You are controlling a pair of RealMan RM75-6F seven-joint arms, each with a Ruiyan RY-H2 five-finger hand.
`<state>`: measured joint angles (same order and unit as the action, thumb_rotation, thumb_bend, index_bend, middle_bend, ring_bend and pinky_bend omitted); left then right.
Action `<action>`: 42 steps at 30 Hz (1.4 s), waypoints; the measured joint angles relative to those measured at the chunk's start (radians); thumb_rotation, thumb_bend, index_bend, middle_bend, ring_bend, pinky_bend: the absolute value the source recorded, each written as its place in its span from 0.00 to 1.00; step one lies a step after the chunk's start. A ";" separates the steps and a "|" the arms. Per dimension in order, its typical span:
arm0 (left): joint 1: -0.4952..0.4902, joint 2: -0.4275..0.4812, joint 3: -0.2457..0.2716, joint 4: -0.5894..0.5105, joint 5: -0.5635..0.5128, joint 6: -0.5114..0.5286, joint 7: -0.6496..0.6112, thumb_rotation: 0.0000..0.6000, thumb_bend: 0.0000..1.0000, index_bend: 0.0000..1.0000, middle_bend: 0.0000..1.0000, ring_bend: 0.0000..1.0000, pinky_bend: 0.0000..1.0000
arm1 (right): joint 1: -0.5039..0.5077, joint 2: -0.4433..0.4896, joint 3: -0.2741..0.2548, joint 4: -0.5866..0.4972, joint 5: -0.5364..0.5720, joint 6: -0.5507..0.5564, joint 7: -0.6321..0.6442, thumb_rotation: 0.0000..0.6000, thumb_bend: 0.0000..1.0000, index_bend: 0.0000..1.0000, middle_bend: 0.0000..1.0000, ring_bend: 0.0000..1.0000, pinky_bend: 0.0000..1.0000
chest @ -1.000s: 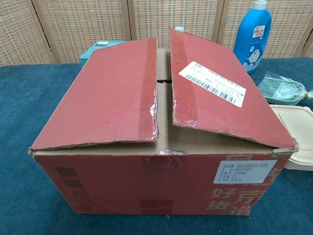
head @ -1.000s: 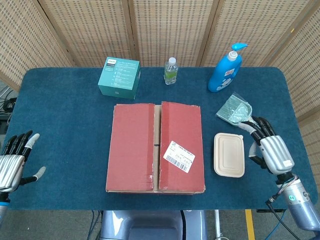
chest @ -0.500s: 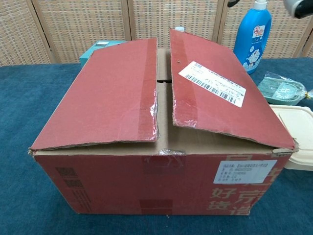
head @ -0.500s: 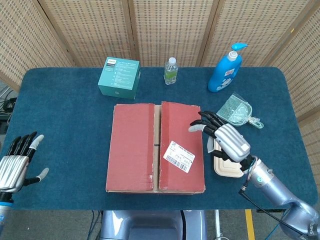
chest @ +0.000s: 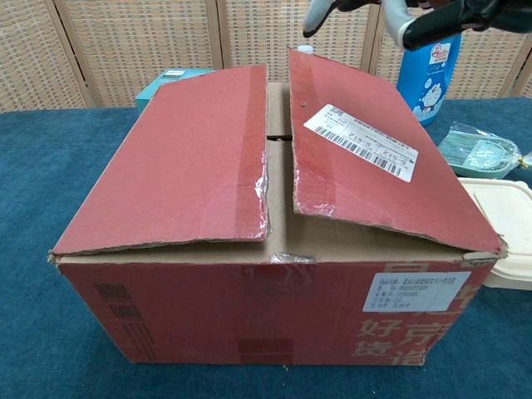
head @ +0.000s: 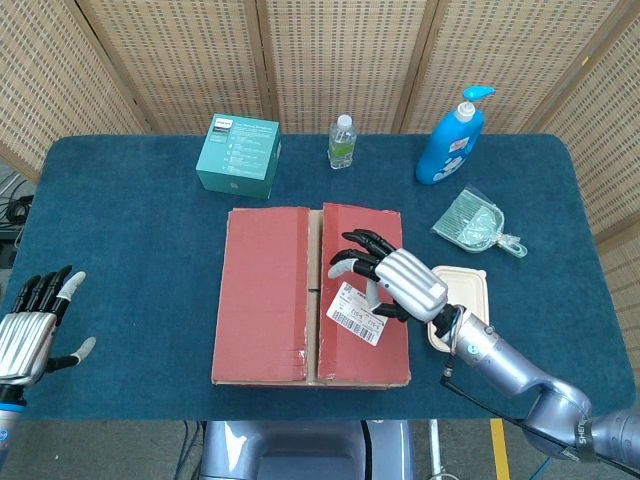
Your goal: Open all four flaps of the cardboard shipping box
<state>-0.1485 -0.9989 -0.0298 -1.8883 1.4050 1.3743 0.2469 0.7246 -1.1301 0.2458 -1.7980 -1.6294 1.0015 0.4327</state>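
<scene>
Above the box (head: 310, 295), over its right flap (head: 362, 290), the right hand (head: 392, 282) is held with fingers spread, grasping nothing. The left hand (head: 28, 330) is kept well apart at the table (head: 130, 250) edge, likewise released.

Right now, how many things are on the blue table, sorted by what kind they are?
Boxes: 2, the big red cardboard box and the small teal box.
Bottles: 2, the clear water bottle and the blue pump bottle.
Lidded food containers: 1, the beige container.
Dustpan sets: 1, the greenish dustpan and brush.
Total: 6
</scene>
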 measured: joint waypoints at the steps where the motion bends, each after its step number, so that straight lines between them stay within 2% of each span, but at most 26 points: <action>1: 0.000 -0.001 0.000 0.001 -0.001 0.000 -0.001 0.86 0.30 0.02 0.00 0.00 0.00 | 0.006 -0.006 0.001 -0.001 0.005 -0.004 -0.005 1.00 1.00 0.31 0.27 0.00 0.02; 21: 0.003 -0.006 0.002 0.041 -0.018 -0.009 -0.041 0.86 0.30 0.02 0.00 0.00 0.00 | 0.100 -0.119 -0.013 0.035 0.073 -0.070 -0.212 1.00 1.00 0.34 0.30 0.00 0.02; 31: 0.006 -0.002 0.003 0.048 -0.019 -0.006 -0.051 0.86 0.30 0.02 0.00 0.00 0.00 | 0.123 -0.152 -0.023 0.076 0.102 -0.079 -0.271 1.00 1.00 0.37 0.32 0.00 0.02; 42: 0.003 -0.004 0.003 0.048 -0.016 -0.010 -0.054 0.86 0.30 0.02 0.00 0.00 0.00 | 0.127 -0.162 -0.034 0.110 0.108 -0.063 -0.294 1.00 1.00 0.45 0.46 0.06 0.02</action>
<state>-0.1458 -1.0026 -0.0271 -1.8408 1.3889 1.3642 0.1925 0.8520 -1.2917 0.2120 -1.6880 -1.5211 0.9388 0.1388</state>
